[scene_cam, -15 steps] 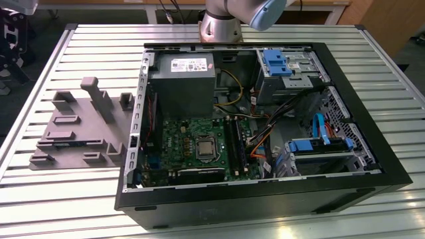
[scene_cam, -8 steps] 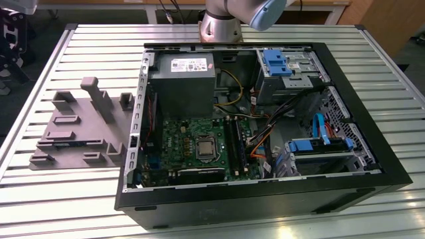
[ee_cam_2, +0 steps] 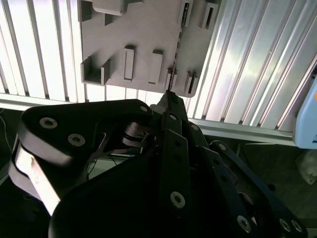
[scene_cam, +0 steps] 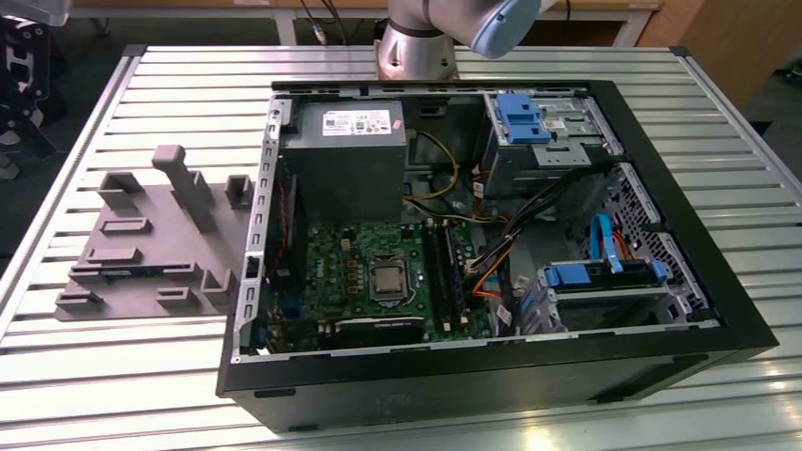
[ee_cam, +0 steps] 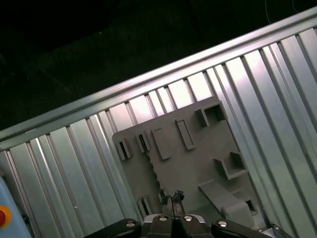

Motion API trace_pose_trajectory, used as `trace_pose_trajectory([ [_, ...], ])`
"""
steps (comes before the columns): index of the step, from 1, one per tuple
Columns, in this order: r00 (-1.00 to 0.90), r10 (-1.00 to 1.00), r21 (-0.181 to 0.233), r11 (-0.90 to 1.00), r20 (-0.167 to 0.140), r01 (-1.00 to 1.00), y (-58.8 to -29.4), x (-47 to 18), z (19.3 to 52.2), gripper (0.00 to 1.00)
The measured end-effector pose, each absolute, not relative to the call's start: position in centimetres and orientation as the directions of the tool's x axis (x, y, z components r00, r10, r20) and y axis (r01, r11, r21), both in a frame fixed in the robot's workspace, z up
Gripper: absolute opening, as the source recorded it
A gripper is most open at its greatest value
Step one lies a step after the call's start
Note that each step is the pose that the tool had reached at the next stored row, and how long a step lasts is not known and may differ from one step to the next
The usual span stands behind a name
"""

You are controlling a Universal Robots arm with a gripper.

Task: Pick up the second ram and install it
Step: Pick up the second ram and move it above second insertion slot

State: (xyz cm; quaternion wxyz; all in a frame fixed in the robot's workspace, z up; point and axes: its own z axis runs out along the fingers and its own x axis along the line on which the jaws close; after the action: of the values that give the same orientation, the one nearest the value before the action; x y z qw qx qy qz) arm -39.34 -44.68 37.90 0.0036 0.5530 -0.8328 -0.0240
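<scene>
Progress is slight: the second ram has not been lifted and stands on its thin edge in the slots of the grey fixture block, which sits on the bench at the exterior view's left, just beside the open computer case. Picking up and seating it in the long black memory slots on the board both appear to remain. The hand hangs well above the fixture, clenched with nothing between its fingertips. In the second wrist view its tip lines up with one end of the stick, yet stays apart from it.
</scene>
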Motion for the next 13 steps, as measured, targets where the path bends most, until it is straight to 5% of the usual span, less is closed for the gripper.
trace_pose_trajectory([
  [13, -0.356, -0.934, 0.044, 0.355, -0.021, -0.934, -44.68, -39.34, 37.90, 0.11],
])
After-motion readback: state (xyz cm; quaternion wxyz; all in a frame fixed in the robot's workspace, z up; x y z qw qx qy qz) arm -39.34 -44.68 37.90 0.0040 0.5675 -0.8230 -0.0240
